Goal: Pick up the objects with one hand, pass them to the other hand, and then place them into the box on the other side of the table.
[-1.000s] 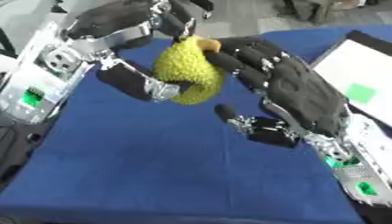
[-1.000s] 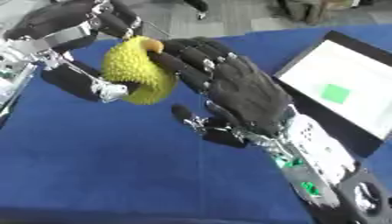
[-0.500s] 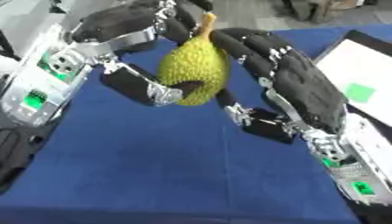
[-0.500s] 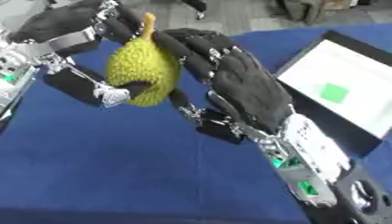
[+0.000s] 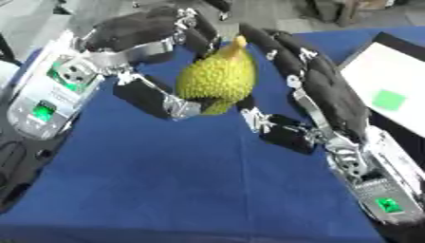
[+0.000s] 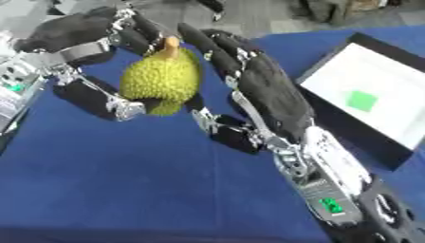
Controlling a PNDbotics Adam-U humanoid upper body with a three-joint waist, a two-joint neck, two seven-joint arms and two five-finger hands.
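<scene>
A yellow-green spiky durian (image 5: 217, 80) hangs upright, stem up, above the blue table (image 5: 166, 180). My left hand (image 5: 137, 31) comes in from the upper left; its fingers curl over the top of the fruit and its thumb (image 5: 162, 97) hooks under the fruit. My right hand (image 5: 332, 95) reaches in from the lower right. Its nearly straight fingers (image 6: 220, 52) stand clear of the fruit's right side, and its thumb (image 6: 220, 128) sits just below the fruit. The fruit's far side is hidden.
A dark-rimmed box (image 6: 332, 121) with a white floor and a green square (image 6: 362, 100) stands at the table's right edge. My left forearm (image 5: 50, 95) covers the left side. Floor and dark objects lie beyond the table's far edge.
The durian has turned from tilted to upright, stem up. My right hand's fingers have moved away from its right side, thumb under it. The left hand keeps its hold.
</scene>
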